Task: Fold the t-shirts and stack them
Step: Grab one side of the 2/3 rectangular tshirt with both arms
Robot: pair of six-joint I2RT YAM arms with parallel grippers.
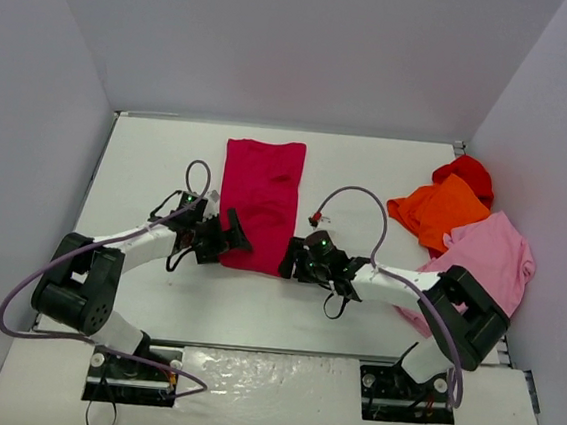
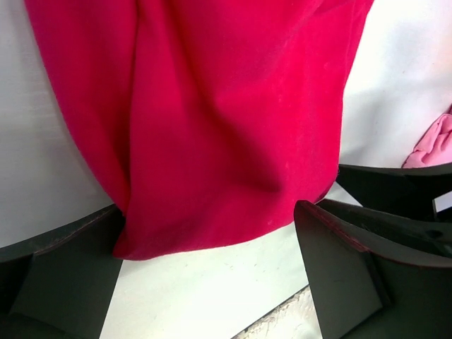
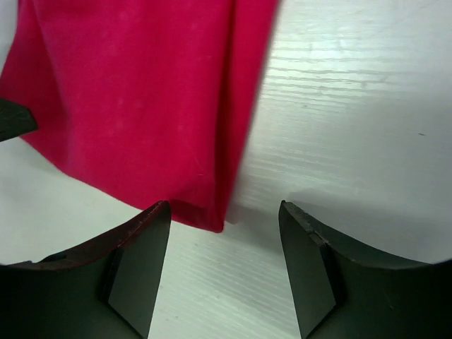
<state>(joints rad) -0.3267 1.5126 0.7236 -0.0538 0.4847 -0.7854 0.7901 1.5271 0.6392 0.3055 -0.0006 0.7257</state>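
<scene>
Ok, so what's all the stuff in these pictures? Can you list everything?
crimson t-shirt: one, magenta-red, folded into a long strip, middle of the table
orange t-shirt: one, orange, crumpled, far right
bright red t-shirt: one, red, bunched behind the orange one
light pink t-shirt: one, pink, crumpled at the right edge
table: one, white, under everything
walls: three, pale grey, around the table
cables: two, purple, one looping off each arm
left tool: one, black, open, at the crimson shirt's near left corner
right tool: one, black, open, at its near right corner
</scene>
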